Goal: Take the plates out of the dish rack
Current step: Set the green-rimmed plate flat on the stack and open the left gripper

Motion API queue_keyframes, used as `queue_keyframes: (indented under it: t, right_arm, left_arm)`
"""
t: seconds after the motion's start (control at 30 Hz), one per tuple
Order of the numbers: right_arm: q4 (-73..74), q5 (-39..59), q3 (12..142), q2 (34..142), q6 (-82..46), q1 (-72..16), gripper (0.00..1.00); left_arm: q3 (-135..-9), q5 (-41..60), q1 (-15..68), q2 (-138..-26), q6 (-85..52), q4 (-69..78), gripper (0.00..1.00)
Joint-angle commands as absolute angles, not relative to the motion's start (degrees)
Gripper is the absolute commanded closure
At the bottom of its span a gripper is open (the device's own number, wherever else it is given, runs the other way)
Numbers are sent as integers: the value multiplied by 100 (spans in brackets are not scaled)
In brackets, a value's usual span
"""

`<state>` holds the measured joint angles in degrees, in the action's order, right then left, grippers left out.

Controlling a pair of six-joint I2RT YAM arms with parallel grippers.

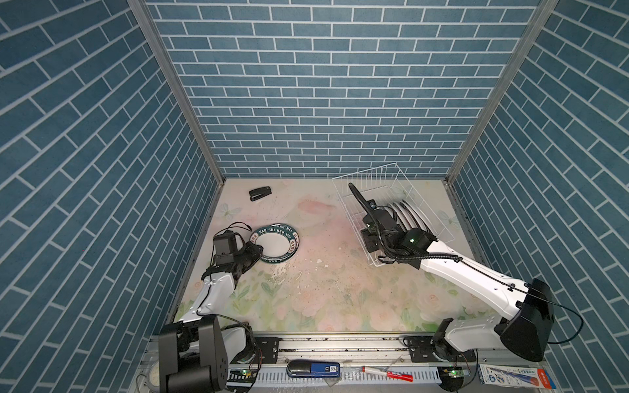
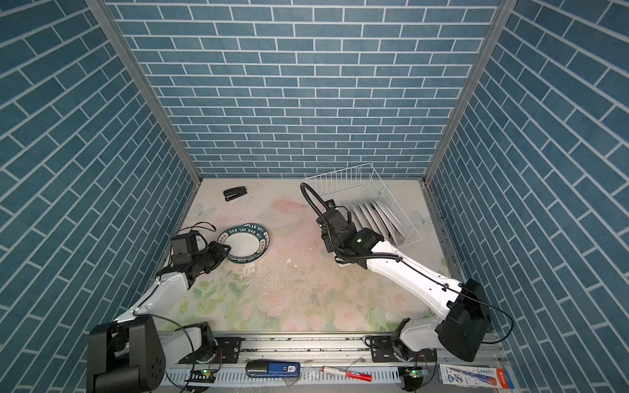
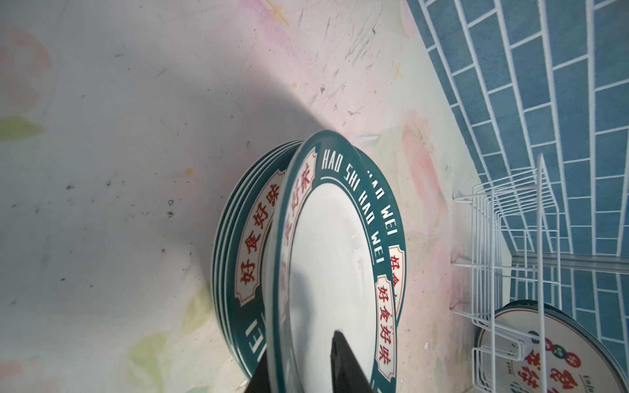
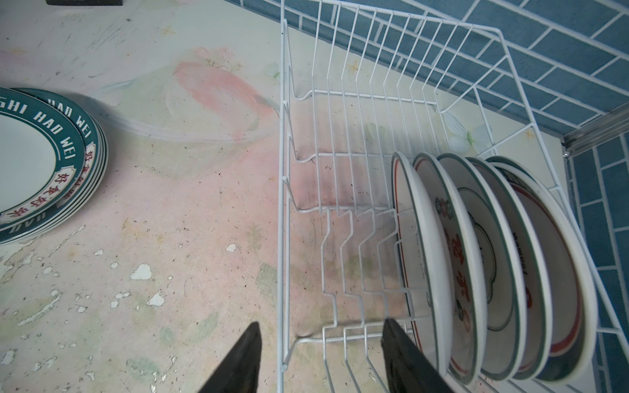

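Pink floral tabletop, scuffed and flaking, stacked plates, blue brick-print walls

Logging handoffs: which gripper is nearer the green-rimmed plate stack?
Left: the left gripper straddles the rim of the plate stack; the right gripper hovers across the table at the dish rack.
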<state>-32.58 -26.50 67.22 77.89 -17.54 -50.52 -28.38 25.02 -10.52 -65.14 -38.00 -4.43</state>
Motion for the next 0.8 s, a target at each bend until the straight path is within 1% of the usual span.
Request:
queue_keyframes:
  t: [0.0, 0.1, 0.2, 0.77]
  right_arm:
    - [-3208, -2541, 6579, 7840, -1644, -5089, 42]
    - [-3191, -2497, 6566, 7849, -1649, -5089, 42]
    - [-3166, -2482, 6537, 7849, -1663, -5086, 42]
    - [-3227, -2446, 6443, 7792, -1679, -5087, 42]
  left_arm:
    - [-3067, 2379, -1052, -6517, -3514, -756, 68]
    - [-3135, 2348, -1054, -6613, -3431, -893, 62]
    - [-3241, 2342, -1047, -6774, -3337, -1065, 53]
    - [-3548, 2575, -987, -7421, -3149, -1084, 41]
